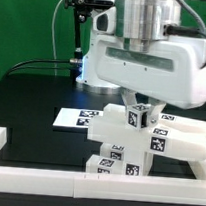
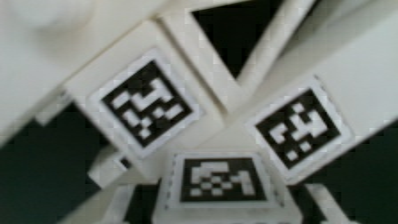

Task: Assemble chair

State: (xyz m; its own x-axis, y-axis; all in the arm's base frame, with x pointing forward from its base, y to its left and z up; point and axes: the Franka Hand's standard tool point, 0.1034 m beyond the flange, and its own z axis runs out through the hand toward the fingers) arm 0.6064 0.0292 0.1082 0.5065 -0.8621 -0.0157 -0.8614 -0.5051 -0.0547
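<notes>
At about five o'clock on the black surface (image 1: 31, 95), the chair (image 1: 138, 144) already stands as a stacked white cluster of tagged pieces, so it looks well along. The claw (image 1: 138, 106) sits on its top block; it is clamped.

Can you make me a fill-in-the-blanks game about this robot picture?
1. The chair parts are colored ____.
2. The table under everything is colored ____.
3. In the exterior view, the marker board lies flat on the ____.
4. The tags on the parts are black and white ____.

Missing words: white; black; table; squares
</notes>
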